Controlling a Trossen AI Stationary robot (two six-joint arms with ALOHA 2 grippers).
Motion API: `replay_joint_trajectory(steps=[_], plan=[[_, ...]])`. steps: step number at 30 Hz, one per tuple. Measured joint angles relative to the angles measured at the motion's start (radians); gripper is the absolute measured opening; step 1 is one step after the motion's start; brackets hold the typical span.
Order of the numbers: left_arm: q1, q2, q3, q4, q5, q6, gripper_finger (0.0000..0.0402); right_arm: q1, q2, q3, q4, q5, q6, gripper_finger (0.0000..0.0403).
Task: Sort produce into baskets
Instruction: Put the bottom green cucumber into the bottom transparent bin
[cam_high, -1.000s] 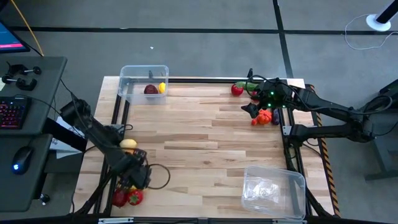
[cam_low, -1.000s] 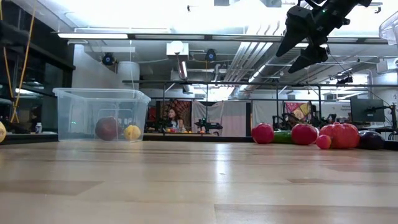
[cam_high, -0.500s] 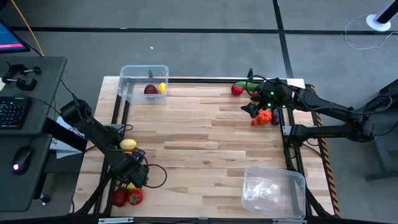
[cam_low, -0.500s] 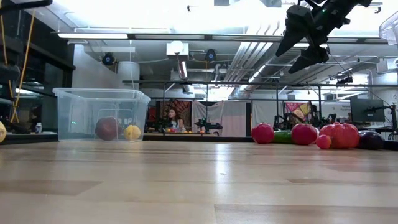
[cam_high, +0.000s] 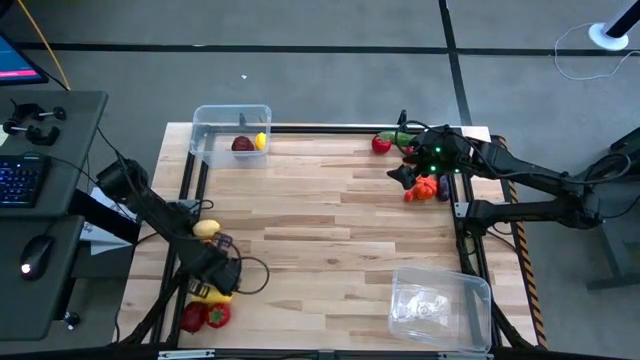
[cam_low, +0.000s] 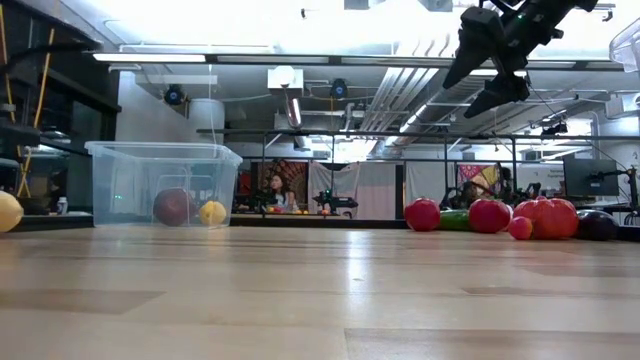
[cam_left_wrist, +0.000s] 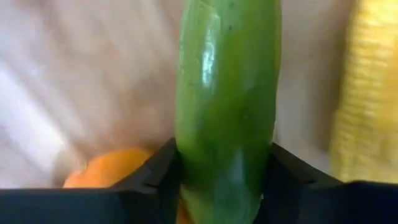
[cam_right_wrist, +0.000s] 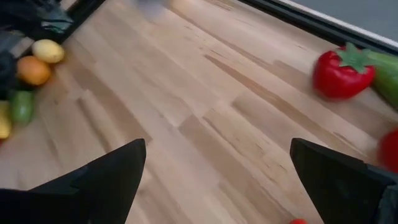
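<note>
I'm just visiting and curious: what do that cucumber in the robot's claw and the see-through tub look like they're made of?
The cucumber in the left gripper looks like smooth, glossy plastic: a bright highlight streaks along its even green skin, so it is probably a toy. The tub seems to be clear, hard plastic: the fruit inside and the room behind show through its walls. The table looks like pale, striped wooden planks.

Light wood-plank table (cam_high: 330, 230), dark frame at edges. Far left corner: clear tub (cam_high: 230, 134) stood on table, dark red fruit (cam_high: 242, 144) and yellow lemon (cam_high: 260, 141) inside. Near right corner: second clear tub (cam_high: 440, 304). Far right: red pepper (cam_high: 381, 144), green cucumber (cam_high: 397, 136), orange-red pieces (cam_high: 423, 187) clustered on boards. Near left edge: yellow lemon (cam_high: 205, 230), red produce (cam_high: 205, 317).
</note>
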Motion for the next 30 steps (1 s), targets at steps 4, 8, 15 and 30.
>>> replay_joint_trajectory(steps=[4, 8, 15, 30], plan=[[0.074, -0.041, 0.069, -0.054, -0.001, -0.027, 0.0142, 0.000, -0.022, 0.036, 0.006, -0.080, -0.025, 0.0392], [0.151, -0.104, 0.213, -0.072, -0.024, 0.005, 0.0142, 0.000, -0.059, 0.120, -0.001, -0.178, -0.104, 0.0392], [0.348, -0.103, 0.534, 0.071, -0.317, 0.306, 0.0142, -0.001, -0.113, 0.251, -0.006, -0.195, -0.218, 0.0392], [0.633, 0.381, 0.842, 1.129, -0.178, 0.414, 0.0144, -0.001, -0.126, 0.276, 0.002, -0.274, -0.118, 0.0392]])
